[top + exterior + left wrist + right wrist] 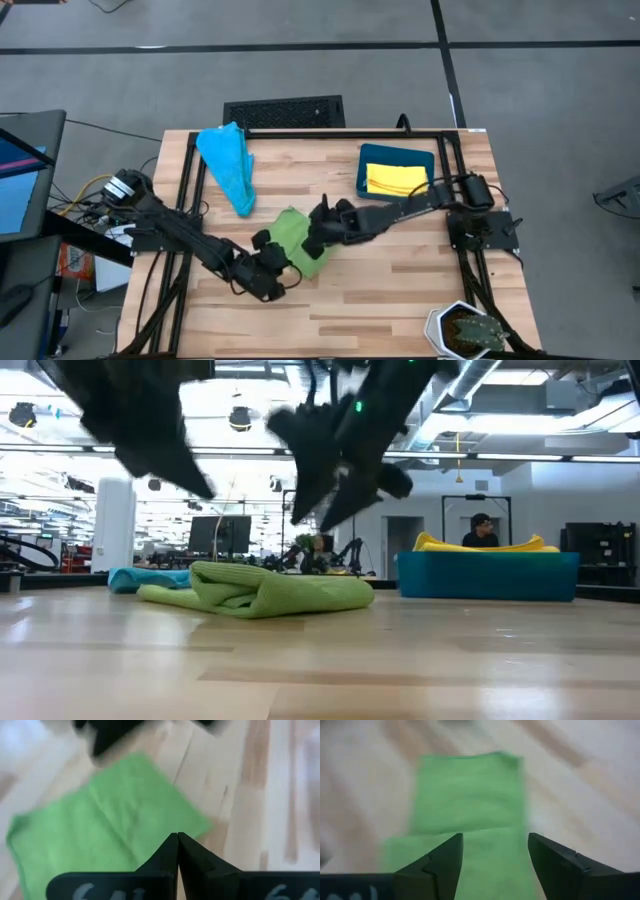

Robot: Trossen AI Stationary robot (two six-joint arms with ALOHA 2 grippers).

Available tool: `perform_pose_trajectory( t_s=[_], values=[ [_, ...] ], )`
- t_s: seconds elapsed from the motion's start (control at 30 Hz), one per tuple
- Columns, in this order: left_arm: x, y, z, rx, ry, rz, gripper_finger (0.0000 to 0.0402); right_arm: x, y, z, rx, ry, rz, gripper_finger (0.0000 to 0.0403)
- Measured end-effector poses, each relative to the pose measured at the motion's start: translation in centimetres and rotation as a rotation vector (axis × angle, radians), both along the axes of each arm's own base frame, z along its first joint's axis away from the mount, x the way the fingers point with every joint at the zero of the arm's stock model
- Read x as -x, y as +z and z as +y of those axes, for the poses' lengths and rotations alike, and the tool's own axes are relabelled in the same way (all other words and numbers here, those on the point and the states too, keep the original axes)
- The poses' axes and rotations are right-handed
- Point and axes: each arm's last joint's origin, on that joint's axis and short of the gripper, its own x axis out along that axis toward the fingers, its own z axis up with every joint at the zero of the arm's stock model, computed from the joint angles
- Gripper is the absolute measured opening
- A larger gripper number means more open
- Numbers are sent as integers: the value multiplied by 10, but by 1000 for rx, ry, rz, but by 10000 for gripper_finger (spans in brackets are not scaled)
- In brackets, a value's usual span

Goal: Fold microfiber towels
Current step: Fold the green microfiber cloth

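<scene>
We see the tabletop [380,300] bare along its near edge except for a potted cactus at the right corner; green towel [300,240] occupies the middle, blue towel [228,160] and teal bin [396,170] the far edge.

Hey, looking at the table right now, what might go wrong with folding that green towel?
1. The green towel lies folded but lumpy, so the fold may spring open.
2. Neither gripper holds it: the left gripper is shut and empty, the right gripper open above it, and a poorly aimed grasp could drag a layer.
3. The blue towel lies close and could get snagged.
</scene>
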Motion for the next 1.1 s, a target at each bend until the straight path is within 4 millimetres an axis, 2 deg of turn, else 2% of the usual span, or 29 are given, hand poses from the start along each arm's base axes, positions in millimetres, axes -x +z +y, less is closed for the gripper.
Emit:
perform_pose_trajectory(
  t_s=[0.07, 0.13, 0.23, 0.3, 0.5, 0.67, 0.8, 0.97, 1.1],
  values=[
    [0, 1, -4, -38, 8, -35, 0, 0, 0, 21, -14, 44, -35, 248],
    [-4, -7, -5, -57, 7, -31, 0, 4, -6, 44, -18, 86, -35, 248],
    [-10, -23, -5, -85, 10, 4, 0, 3, -25, 74, -25, 129, -69, 248],
    [-17, -35, -6, -88, -1, 20, 0, -2, -37, 86, -26, 150, -103, 248],
    [-23, -58, -4, -109, -41, 94, 0, -10, -77, 88, -34, 130, -72, 248],
    [-23, -70, -3, -86, -17, 141, 0, -9, -81, 90, -82, 161, -36, 248],
    [-23, -71, 0, -105, -20, 163, 0, -2, -65, 97, -103, 188, -43, 248],
    [-25, -62, 3, -107, -42, 145, 0, 13, -10, 93, -79, 187, -92, 248],
    [-24, -47, 6, -79, -48, 106, 0, 32, 24, 82, -12, 153, -75, 248]
  ],
)
